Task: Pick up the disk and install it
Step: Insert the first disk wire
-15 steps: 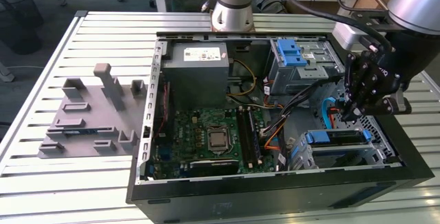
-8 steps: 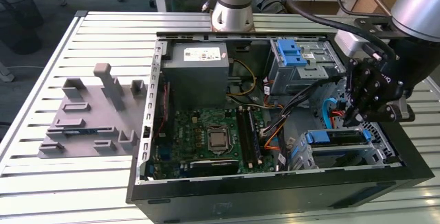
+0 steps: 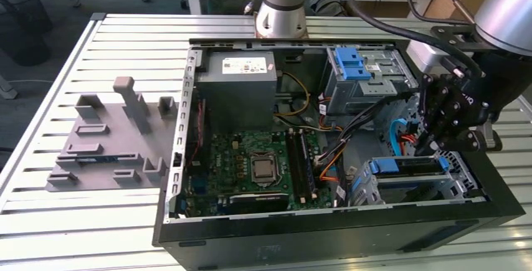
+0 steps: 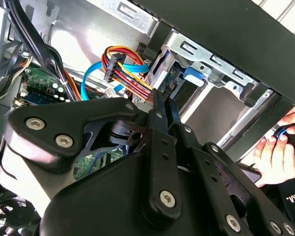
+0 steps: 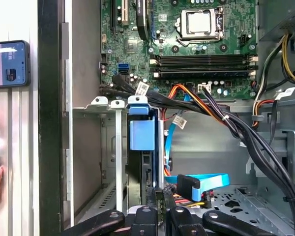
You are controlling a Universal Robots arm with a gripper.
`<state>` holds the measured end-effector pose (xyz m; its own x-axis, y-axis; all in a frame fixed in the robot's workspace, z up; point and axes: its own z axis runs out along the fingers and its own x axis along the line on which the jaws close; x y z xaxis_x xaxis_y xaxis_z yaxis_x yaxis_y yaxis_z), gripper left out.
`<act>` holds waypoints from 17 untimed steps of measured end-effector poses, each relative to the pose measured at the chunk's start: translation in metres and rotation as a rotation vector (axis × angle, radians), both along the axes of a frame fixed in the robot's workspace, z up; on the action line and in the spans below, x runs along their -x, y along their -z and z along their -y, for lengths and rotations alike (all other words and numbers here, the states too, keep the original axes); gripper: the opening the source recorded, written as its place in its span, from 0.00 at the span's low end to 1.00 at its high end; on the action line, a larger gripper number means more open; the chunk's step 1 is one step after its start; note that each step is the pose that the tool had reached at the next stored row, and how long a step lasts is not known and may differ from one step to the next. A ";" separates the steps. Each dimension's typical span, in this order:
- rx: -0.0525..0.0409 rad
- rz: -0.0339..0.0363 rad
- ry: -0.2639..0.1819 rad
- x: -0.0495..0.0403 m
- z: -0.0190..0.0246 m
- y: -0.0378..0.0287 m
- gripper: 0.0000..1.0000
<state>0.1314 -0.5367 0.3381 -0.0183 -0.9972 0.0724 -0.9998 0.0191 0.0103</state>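
**While the gripper hangs at the drive cage, the disk sits in its bay**

Where the open computer case (image 3: 332,233) lies on the slatted table (image 3: 50,221), the disk (image 3: 403,167) stands on edge in the metal drive cage (image 3: 461,184) at the case's near corner, on the exterior view's right. Its blue rail faces up, level with the top of the cage. In the first wrist view the disk (image 5: 137,172) sits between the cage walls, with a blue flat cable (image 5: 201,182) just beside it.

The gripper (image 3: 428,151) hangs directly over that cage. In both wrist views its fingers are drawn together, with nothing visible between them, and the tips (image 4: 163,96) (image 5: 156,195) sit close to the disk's edge; whether they touch it cannot be told.

Farther in the case lie the motherboard (image 3: 258,165), the grey power supply (image 3: 241,78) and a second cage with a blue latch (image 3: 357,65). A grey fixture (image 3: 108,140) rests on the table on the exterior view's left. A person's hand (image 4: 278,152) is just outside the case.
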 end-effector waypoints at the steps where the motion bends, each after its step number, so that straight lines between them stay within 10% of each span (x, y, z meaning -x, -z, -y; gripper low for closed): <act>1: -0.0001 -0.0001 0.000 -0.0001 0.0013 0.0004 0.16; 17: -0.0001 -0.0008 0.001 -0.0017 0.0050 0.0046 0.16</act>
